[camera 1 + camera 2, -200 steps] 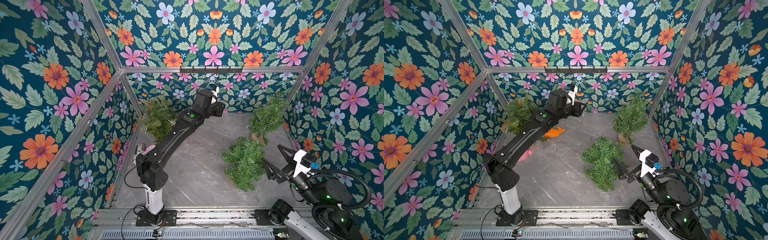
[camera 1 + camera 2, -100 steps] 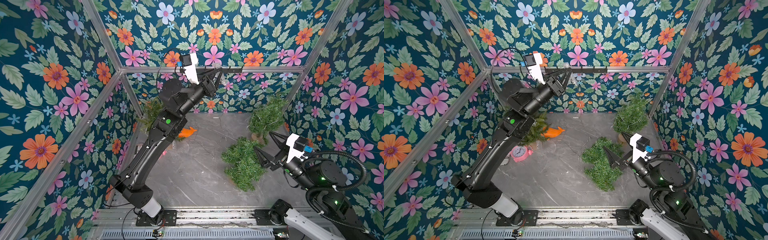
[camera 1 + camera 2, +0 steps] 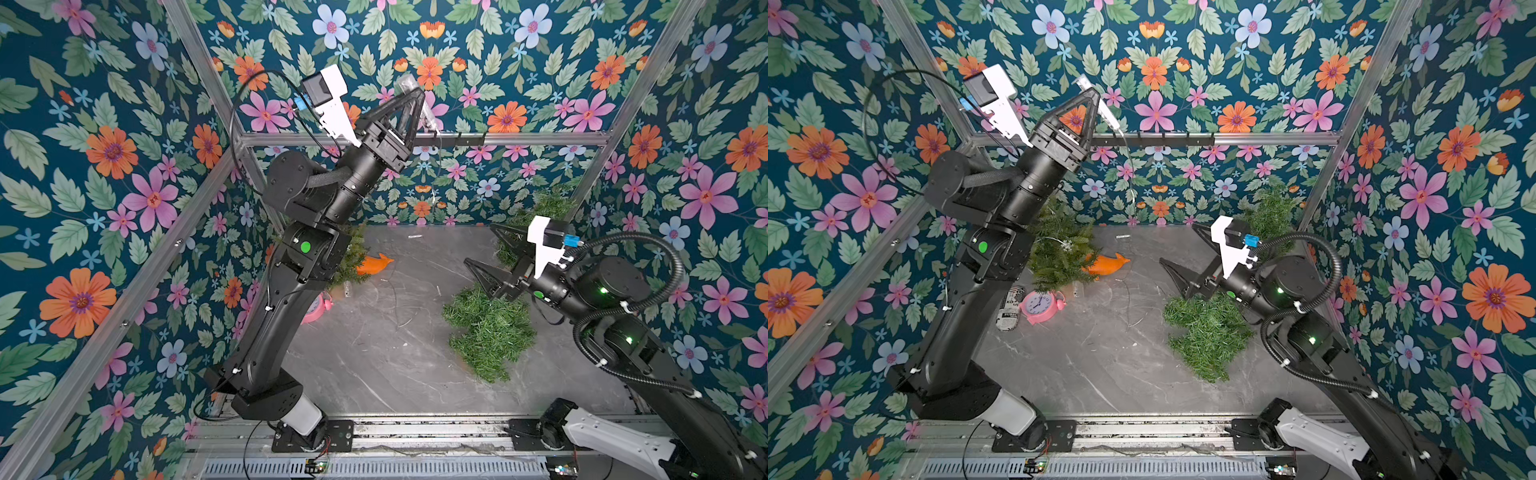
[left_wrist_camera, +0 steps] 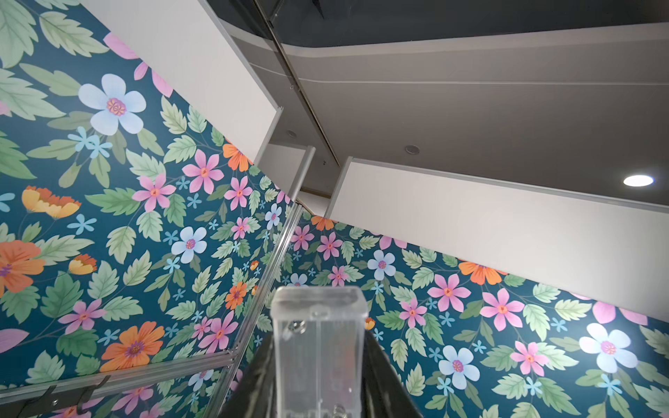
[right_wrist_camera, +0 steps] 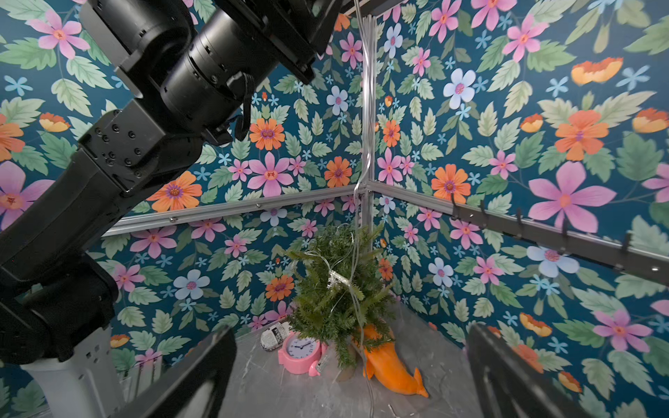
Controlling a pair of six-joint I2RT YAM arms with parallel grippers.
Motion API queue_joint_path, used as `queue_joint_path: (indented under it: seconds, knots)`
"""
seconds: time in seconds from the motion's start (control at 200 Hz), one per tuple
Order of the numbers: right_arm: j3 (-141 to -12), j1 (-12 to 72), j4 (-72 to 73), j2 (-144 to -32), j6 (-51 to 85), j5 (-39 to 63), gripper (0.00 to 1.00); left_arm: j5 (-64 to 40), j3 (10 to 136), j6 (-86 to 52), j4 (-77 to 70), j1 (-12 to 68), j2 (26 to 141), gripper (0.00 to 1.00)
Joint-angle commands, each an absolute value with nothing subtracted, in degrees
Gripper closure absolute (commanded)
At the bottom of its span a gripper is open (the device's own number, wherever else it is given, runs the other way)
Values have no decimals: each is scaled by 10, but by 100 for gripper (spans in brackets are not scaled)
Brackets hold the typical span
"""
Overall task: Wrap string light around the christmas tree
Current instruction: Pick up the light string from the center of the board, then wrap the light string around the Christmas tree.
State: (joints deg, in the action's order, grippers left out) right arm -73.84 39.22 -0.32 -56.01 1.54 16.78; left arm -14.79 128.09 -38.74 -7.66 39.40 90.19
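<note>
Left arm (image 3: 286, 316) stretches high, fingers (image 4: 380, 391) clamping clear box (image 4: 318, 347); right fingers (image 3: 492, 279) spread.

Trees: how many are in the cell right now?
3. One tree in the back left corner, partly behind the left arm; one in the back right corner; one front right. No others show.

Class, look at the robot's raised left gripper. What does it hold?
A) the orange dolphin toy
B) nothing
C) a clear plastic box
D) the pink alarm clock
C: the left gripper grips a clear plastic box between its black fingers, as the left wrist view plainly shows.
</note>
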Motion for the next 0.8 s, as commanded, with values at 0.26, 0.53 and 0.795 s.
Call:
queue_joint_path:
  seconds: [0.26,0.53,0.795]
  knots:
    - [-828,475,26,-690,-35,180,0,-164,1278,-424,-85,394,872,90]
    - [-850,495,67,-750,-24,90,1,-167,1278,-439,-92,393,847,98]
    - [-887,521,48,-801,-44,25,9,-170,1277,-427,-77,394,799,100]
